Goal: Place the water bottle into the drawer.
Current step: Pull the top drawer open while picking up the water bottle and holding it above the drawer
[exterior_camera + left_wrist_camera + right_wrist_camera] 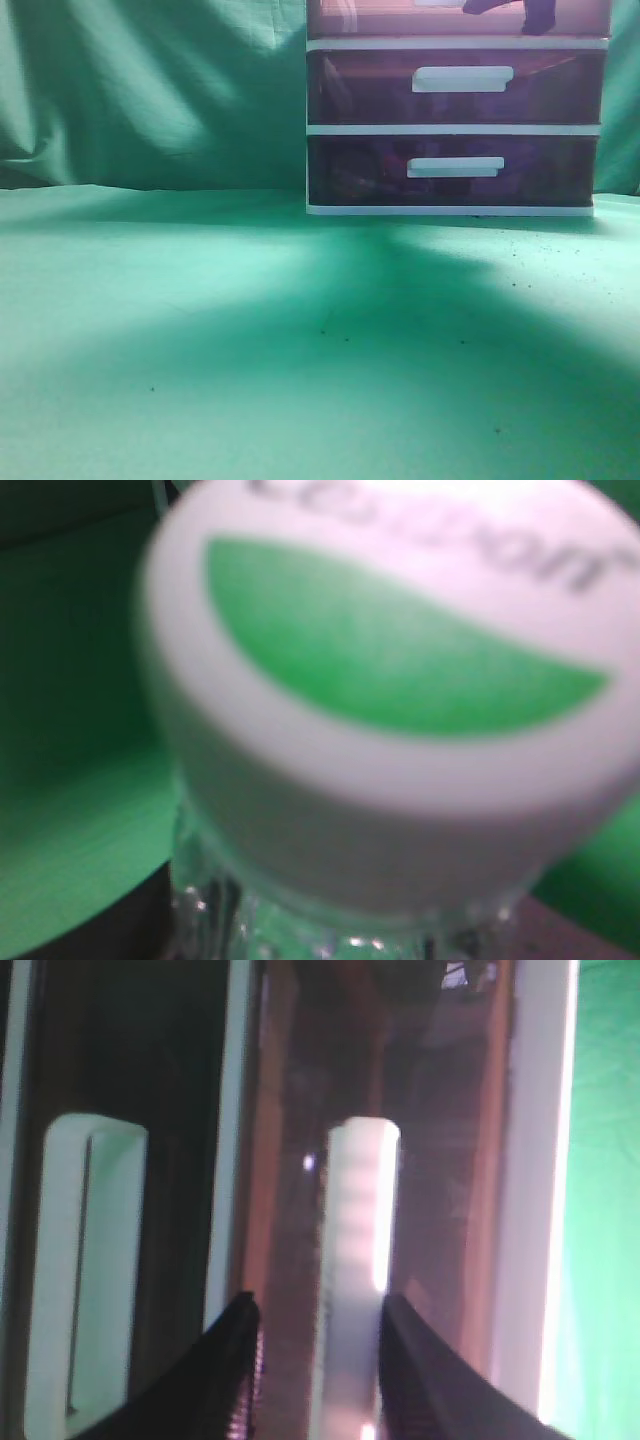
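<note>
The water bottle's white cap with a green mark (390, 670) fills the left wrist view, very close and blurred, with the clear neck (300, 930) below it. The left gripper's fingers are dark and blurred on either side of the bottle, which it appears to hold. The bottle and left arm are out of the exterior view. The top drawer (400, 20) shows at the upper edge of the exterior view, with the right gripper (525, 15) dark in front of it. In the right wrist view the right gripper (315, 1305) is open, its fingers on either side of the top drawer's white handle (360, 1210).
The white-framed cabinet (455, 128) stands at the back right on a green cloth (250, 330). Its two lower purple drawers are closed; the middle handle (462, 78) also shows in the right wrist view (90, 1260). A green backdrop (150, 80) hangs behind.
</note>
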